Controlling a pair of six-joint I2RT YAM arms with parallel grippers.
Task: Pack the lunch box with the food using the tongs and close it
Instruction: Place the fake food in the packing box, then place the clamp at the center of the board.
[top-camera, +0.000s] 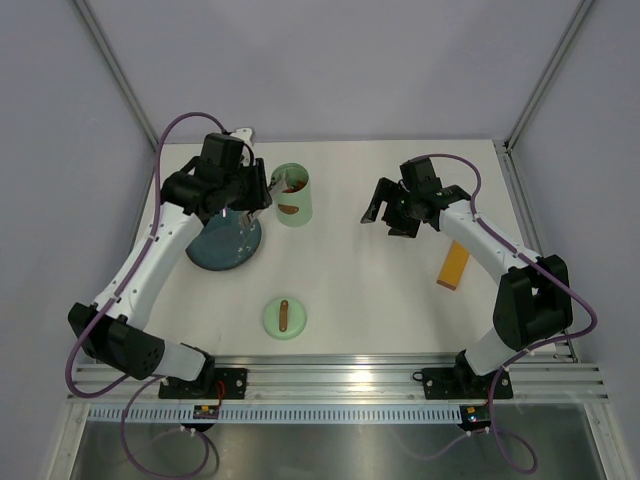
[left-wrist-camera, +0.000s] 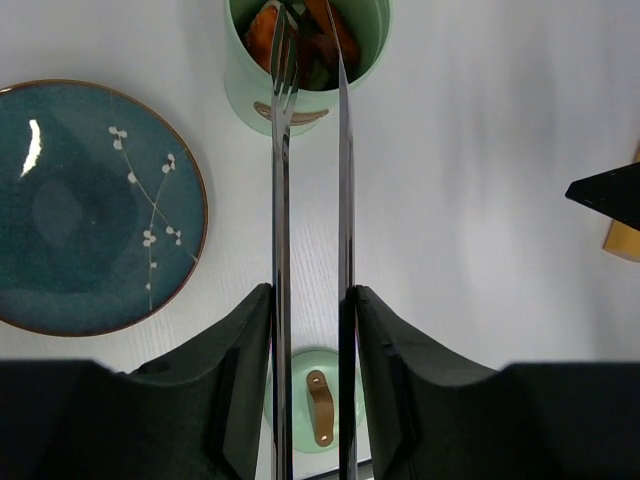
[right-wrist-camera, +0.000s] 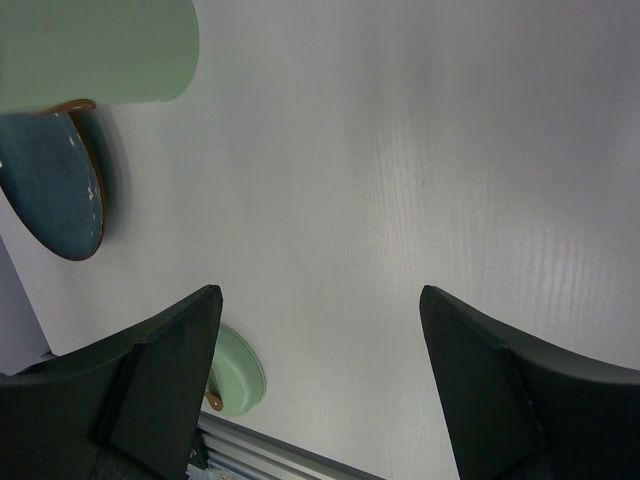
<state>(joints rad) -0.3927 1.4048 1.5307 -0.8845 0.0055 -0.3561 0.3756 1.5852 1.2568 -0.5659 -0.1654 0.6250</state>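
Observation:
The pale green lunch box (top-camera: 293, 195) stands upright and uncovered behind the table's middle. Orange and red food (left-wrist-camera: 320, 40) lies inside it. My left gripper (left-wrist-camera: 312, 290) is shut on the silver tongs (left-wrist-camera: 281, 200), one finger pressed on each arm. The tongs' tips reach into the box mouth, a little apart, over the food. The round green lid (top-camera: 284, 317) with its brown handle lies flat near the front edge. My right gripper (right-wrist-camera: 320, 290) hangs open over bare table to the right of the box, with nothing between its fingers.
A dark blue plate (top-camera: 225, 245) lies under my left arm, to the left of the box. A flat orange-yellow strip (top-camera: 454, 266) lies beside my right arm. The metal rail runs along the near edge.

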